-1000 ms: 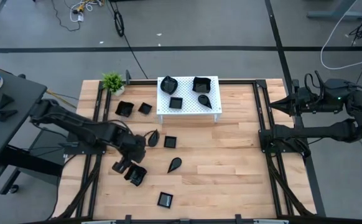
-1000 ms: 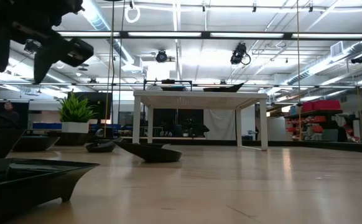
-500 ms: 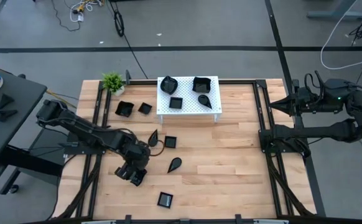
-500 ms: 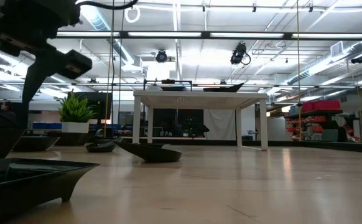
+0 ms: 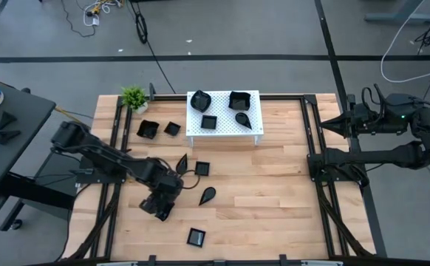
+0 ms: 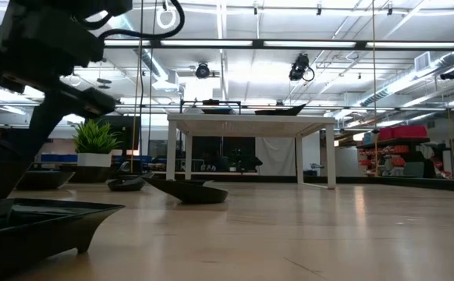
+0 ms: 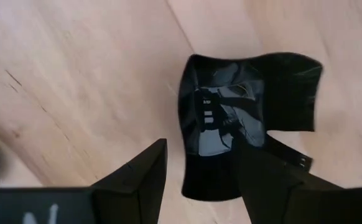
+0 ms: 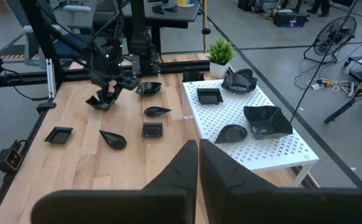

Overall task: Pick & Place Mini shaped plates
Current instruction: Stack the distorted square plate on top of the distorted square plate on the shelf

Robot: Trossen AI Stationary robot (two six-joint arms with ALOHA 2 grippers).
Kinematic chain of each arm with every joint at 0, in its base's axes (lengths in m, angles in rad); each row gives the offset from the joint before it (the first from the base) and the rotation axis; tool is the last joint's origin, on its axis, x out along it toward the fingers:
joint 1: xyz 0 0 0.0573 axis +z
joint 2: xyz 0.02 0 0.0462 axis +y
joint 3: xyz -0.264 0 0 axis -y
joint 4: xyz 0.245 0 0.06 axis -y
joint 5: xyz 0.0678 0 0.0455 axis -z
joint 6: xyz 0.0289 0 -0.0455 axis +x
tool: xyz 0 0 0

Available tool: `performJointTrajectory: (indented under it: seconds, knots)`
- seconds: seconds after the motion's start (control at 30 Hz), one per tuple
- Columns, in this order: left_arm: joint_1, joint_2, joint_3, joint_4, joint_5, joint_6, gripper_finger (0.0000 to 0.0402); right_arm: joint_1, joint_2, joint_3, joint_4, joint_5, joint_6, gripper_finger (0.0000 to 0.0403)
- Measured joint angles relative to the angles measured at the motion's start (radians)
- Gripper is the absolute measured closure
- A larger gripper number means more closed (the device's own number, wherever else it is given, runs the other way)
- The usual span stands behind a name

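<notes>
A glossy black mini shaped plate with wavy edges rests flat on the wooden table at its near left. My left gripper hangs just over it, pointing steeply down and open. In the left wrist view one finger stands outside the plate's rim and the other over its hollow. I cannot tell whether either finger touches it. My right gripper waits shut, raised at the table's right edge.
Loose plates lie on the table: two at the far left, three mid-table, one at the near edge. The white perforated stand holds several more. A green plant stands at the far left corner.
My left gripper has sunk toward the plate below it and gone a little toward the table's right, tipping more steeply downward. Its fingers have stayed open. The plate has not moved.
</notes>
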Motion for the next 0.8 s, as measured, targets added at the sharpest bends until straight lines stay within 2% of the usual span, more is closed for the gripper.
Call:
performJointTrajectory:
  seconds: [0.17, 0.8]
  knots:
    - [0.000, 0.031, 0.000, 0.017, -0.040, -0.024, 0.0216, 0.000, 0.000, 0.000, 0.000, 0.000, 0.000, 0.0383]
    - [0.002, 0.082, 0.000, 0.008, -0.031, -0.024, 0.0227, 0.000, 0.000, 0.000, 0.000, 0.000, 0.000, 0.0383]
